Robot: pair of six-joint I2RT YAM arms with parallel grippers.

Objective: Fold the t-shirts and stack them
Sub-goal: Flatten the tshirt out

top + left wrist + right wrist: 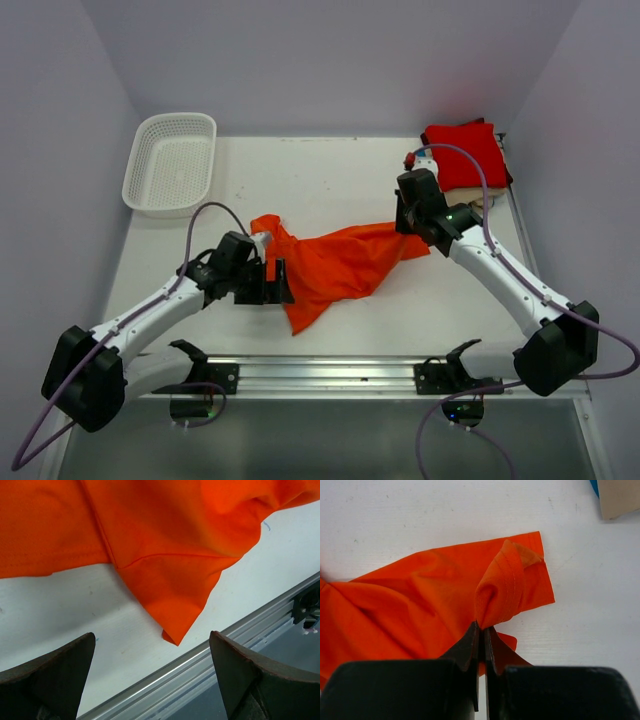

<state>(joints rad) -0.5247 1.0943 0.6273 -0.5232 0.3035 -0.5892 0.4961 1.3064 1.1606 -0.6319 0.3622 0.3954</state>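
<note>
Right gripper is the closest thing in its own wrist view. Its two black fingers are pressed together on a bunched fold of the orange t-shirt, right by a sleeve cuff with a double row of stitching. So that one's clamped on cloth.

From the top view the shirt runs left to right across the middle of the white table. Its long axis tilts a bit toward the far right, where the pinched end is. The other end sits crumpled just beside the left gripper, and one pointed corner pokes toward the near edge and the ribbed aluminium rail.

Left gripper's dark fingers are spread wide with nothing between them. The orange cloth lies beyond the tips, and the frame cuts it off at the top and both sides. The fabric looks like a fine matte knit, wrinkled and loosely twisted, not laid flat.

A red t-shirt, folded square, sits in the far right corner. A beige corner and a sliver of blue show in the right wrist view, but I can't make out more of them. The right wrist hides its own fingertips from above.

A white mesh basket sits far left, well apart from everything.
</note>
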